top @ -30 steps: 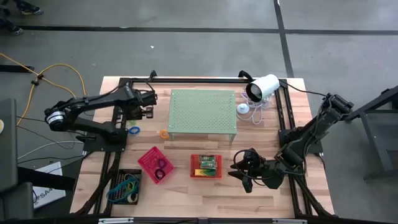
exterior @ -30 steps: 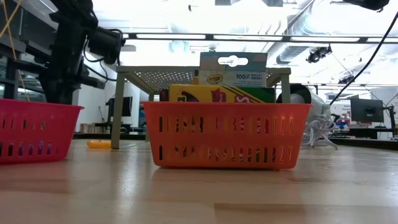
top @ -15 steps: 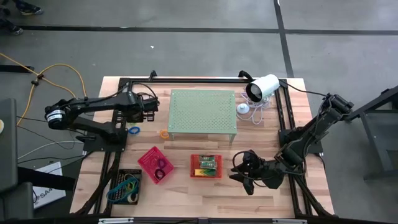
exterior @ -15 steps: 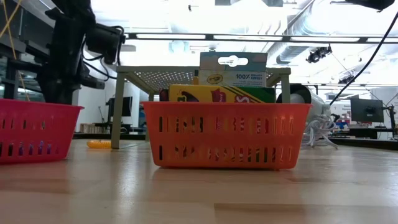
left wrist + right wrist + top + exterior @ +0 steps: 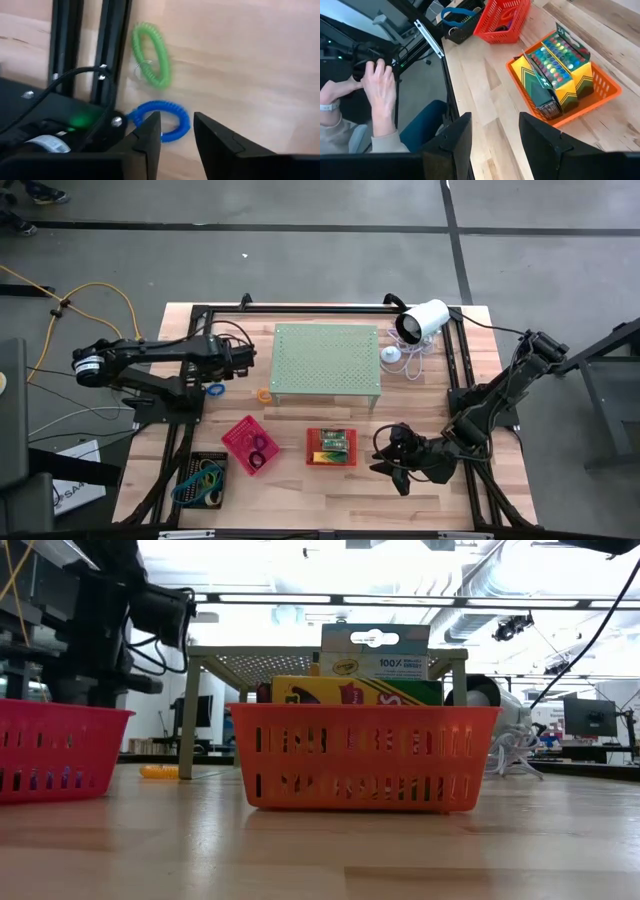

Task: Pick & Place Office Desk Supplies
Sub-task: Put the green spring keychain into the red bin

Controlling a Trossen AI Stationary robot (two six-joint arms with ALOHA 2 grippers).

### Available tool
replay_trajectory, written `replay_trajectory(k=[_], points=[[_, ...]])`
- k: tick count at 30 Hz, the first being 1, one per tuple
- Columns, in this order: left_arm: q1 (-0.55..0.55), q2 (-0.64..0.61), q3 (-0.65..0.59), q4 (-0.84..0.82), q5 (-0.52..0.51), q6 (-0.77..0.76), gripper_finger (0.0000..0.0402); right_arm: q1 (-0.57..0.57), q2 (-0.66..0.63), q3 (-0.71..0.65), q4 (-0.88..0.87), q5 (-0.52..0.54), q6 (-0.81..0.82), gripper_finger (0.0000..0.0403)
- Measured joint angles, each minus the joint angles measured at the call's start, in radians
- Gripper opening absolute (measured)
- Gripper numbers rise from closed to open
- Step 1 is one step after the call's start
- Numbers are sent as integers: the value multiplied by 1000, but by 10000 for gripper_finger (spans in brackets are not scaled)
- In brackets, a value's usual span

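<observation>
A blue coiled loop [image 5: 159, 105] lies flat on the wood beside the black frame rail, just below and beyond my left gripper [image 5: 177, 121]. The gripper is open, points down and has nothing between its fingers. A green coiled loop [image 5: 151, 55] shows blurred on the wood a little past the blue one. In the high view my left gripper [image 5: 238, 362] hovers at the table's left, just far of the blue loop [image 5: 215, 390]. An orange ring [image 5: 263, 395] lies by the pale green stand's leg. My right gripper [image 5: 385, 458] waits open at the near right, holding nothing.
The pale green perforated stand [image 5: 327, 360] fills the far middle. Toward the near edge stand a pink tray [image 5: 250, 445], an orange tray [image 5: 332, 446] with crayon packs [image 5: 555, 75], and a black tray [image 5: 203, 478] with loops. A white lamp lies far right. A person's hand [image 5: 380, 90] shows off the table.
My left gripper has moved a little toward the table's near edge and down, toward the blue loop.
</observation>
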Motion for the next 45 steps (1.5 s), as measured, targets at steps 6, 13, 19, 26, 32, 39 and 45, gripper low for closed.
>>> replay_trajectory(k=[6,13,19,26,32,39,45], points=[[67,0,-24,27,20,-19,111,0,0,0,0,0,0,150],[175,13,-26,32,60,23,111,0,0,0,0,0,0,150],[259,13,-26,37,63,163,111,0,0,0,0,0,0,150],[309,14,-26,46,63,251,111,0,0,0,0,0,0,150],[330,66,-26,73,63,278,111,0,0,0,0,0,0,150],[359,113,-26,116,63,320,111,0,0,0,0,0,0,150],[380,144,-26,118,61,320,111,0,0,0,0,0,0,150]])
